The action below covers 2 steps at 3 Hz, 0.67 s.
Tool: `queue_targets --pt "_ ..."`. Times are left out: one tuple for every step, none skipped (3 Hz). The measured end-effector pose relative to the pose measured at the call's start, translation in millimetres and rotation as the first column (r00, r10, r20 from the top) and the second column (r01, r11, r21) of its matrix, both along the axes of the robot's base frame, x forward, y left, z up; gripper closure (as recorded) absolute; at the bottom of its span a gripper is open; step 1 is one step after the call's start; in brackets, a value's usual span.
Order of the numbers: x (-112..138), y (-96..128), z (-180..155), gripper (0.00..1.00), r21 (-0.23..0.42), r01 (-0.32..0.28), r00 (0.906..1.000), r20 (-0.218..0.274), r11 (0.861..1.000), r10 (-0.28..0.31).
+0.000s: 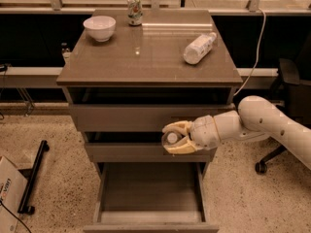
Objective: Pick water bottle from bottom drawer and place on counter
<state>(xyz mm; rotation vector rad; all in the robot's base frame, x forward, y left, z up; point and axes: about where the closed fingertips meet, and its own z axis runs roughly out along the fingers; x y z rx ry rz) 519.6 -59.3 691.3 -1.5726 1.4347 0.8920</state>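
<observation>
Pincer (168, 140) is pinching the water bottle (172, 138), its white cap showing, directly above the open bottom drawer (150, 195). Higher above this drawer, the worktop (146, 57) carries a bowl (99, 27), a can (134, 9) and a larger white bottle (199, 48).
</observation>
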Motion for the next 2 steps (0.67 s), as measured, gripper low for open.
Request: queue_targets --pt "0 0 0 1.0 0.0 0.0 1.0 0.0 1.0 0.0" --pt "-7 0 12 1.0 0.0 -0.022 0.9997 0.012 1.0 0.022"
